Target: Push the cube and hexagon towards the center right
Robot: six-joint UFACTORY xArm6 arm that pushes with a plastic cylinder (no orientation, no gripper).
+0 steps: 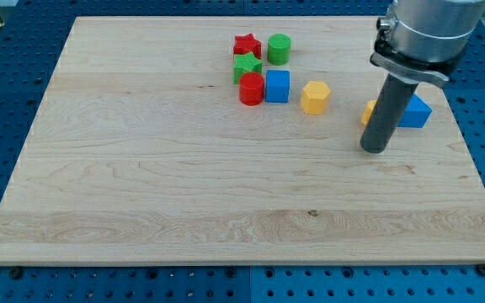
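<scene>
The blue cube [277, 86] sits in the upper middle of the wooden board [141, 185], touching a red cylinder [252, 88] on its left. The yellow hexagon [315, 97] lies just right of the cube, a small gap between them. My tip [375, 150] rests on the board to the right of and below the hexagon, well apart from it. The rod stands upright and hides part of a yellow block [368, 112] behind it.
A red star [247, 45], a green cylinder [279, 49] and a green star [247, 65] cluster above the cube. A blue triangular block [415, 111] lies at the right, next to the partly hidden yellow block. Blue pegboard surrounds the board.
</scene>
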